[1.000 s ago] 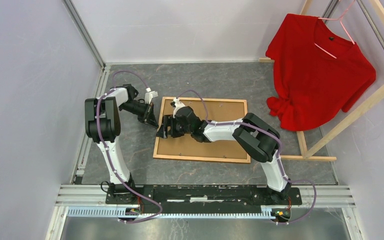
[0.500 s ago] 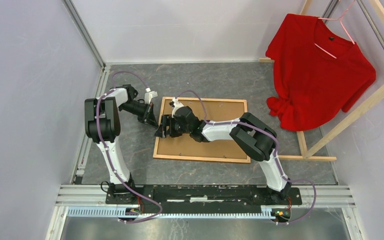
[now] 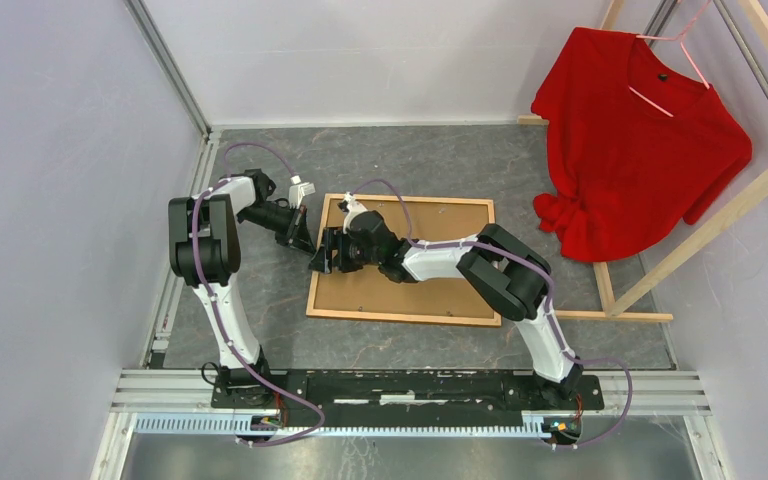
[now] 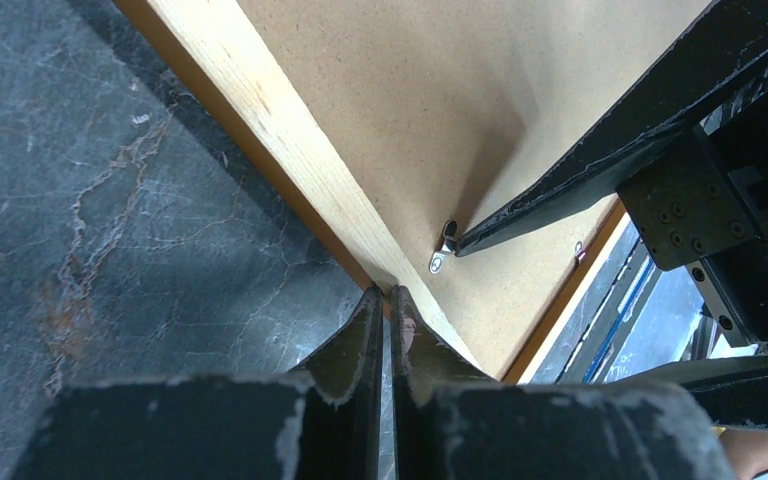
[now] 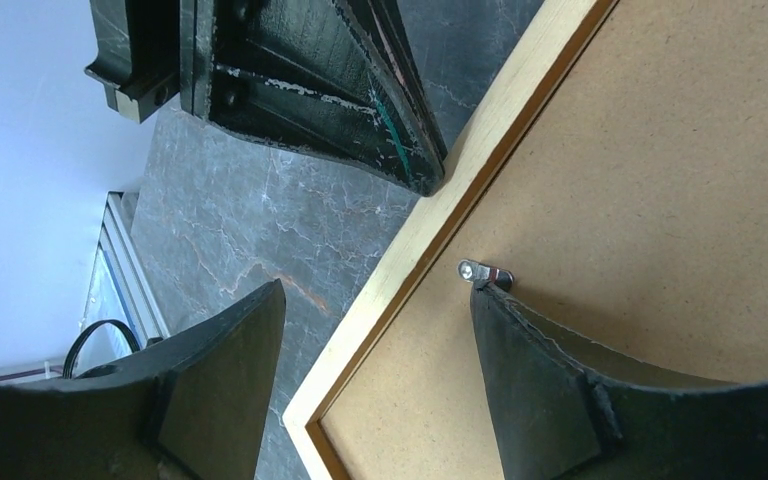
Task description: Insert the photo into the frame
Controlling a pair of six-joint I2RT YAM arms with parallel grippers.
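The frame lies face down on the grey table, with a brown backing board filling it. The photo is hidden. My left gripper is shut and empty; in the left wrist view its tips rest at the outer edge of the frame's left rail. My right gripper is open and straddles that same rail in the right wrist view. One of its fingers touches a small metal turn clip on the board; the clip also shows in the left wrist view.
A red shirt hangs from a pale wooden clothes rack at the right, the rack's foot near the frame's right corner. Walls close in the left and back. A metal rail carries the arm bases at the near edge.
My right arm has edged slightly left and away, bringing its gripper a little closer to the frame's left rail. The left gripper has hardly moved.
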